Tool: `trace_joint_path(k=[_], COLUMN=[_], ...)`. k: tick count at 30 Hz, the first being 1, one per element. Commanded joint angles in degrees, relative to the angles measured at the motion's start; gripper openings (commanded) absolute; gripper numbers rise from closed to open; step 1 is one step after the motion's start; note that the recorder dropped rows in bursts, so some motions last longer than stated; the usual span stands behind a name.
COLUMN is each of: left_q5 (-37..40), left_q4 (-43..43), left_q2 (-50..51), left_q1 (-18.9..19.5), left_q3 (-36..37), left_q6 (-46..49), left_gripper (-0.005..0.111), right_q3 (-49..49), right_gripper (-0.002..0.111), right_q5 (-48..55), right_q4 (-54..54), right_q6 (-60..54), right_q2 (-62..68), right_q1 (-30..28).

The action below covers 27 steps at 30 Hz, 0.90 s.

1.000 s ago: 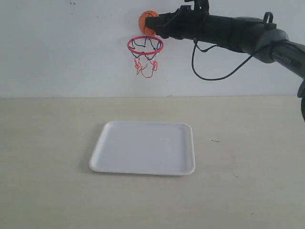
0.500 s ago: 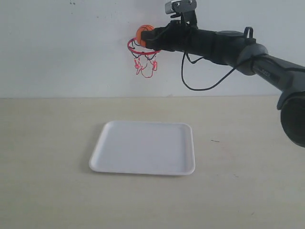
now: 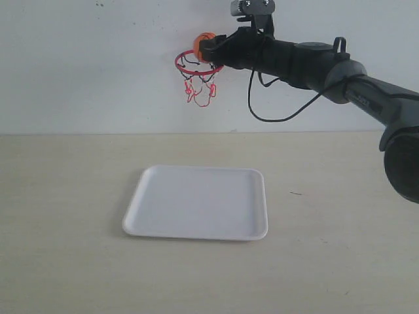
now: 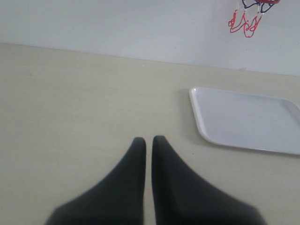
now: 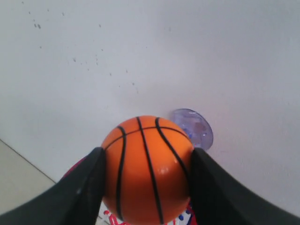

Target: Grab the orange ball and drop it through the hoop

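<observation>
The orange ball point(image 3: 202, 44) with black seams is held just above the hoop point(image 3: 198, 65), whose red rim and string net hang on the back wall. My right gripper point(image 3: 208, 48) is shut on the ball, reaching in from the right. In the right wrist view the orange ball point(image 5: 147, 166) fills the space between both dark fingers point(image 5: 79, 192), with the clear suction cup point(image 5: 194, 126) on the wall behind it. My left gripper point(image 4: 148, 140) hangs low over the table, shut with nothing in it; part of the hoop's net point(image 4: 247, 18) shows far off.
A white tray point(image 3: 198, 201) lies on the beige table point(image 3: 65, 196) below the hoop; the left wrist view also shows the tray point(image 4: 248, 119). A black cable point(image 3: 275, 111) loops under the right arm. The white wall stands directly behind the hoop.
The right arm has carried the ball lower and toward the wall, from above the rim's right side to just over the hoop. The tray has stayed put.
</observation>
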Motion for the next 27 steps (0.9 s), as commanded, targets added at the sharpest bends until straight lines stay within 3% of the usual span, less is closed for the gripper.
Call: trace_joint_path(k=[1,8,16,18,20,21,23,27], left_q5=[-0.5,-0.5,-0.5,-0.5,-0.5,-0.5,-0.5,-0.5], left_q4=[-0.1,-0.1,-0.1,-0.1,-0.1,-0.1,-0.1,-0.1], left_q2=[-0.1,-0.1,-0.1,-0.1,-0.1,-0.1,-0.1,-0.1], left_q1=[0.0,0.0,0.0,0.0,0.0,0.0,0.0,0.0], left_q3=[-0.2,-0.2,-0.2,-0.2,-0.2,-0.2,-0.2,-0.2], left_q6=[-0.2,-0.2,-0.2,-0.2,-0.2,-0.2,-0.2,-0.2], left_gripper=[0.004,0.004,0.004,0.004,0.004,0.004,0.004,0.004], right_q3=[-0.5,-0.5,-0.5,-0.5,-0.5,-0.5,-0.5,-0.5], right_gripper=[0.030,0.062,0.065,0.052,0.010,0.001,0.001,0.001], right_q5=[-1.6,-1.6,0.9,0.0,-0.1,2.0,7.9,29.8], right_q4=[0.1,0.1,-0.1,-0.9,-6.7,-12.4,-22.4,-38.7], right_q6=[2.8,2.8,4.9,7.4,8.3,12.0,21.7,39.2], right_q2=[-0.3,-0.3,-1.5,-2.9,-4.7,-5.3,-6.3,-7.6], right_q1=[0.0,0.0,0.0,-0.4,-1.5,-2.8,-5.2,-11.9])
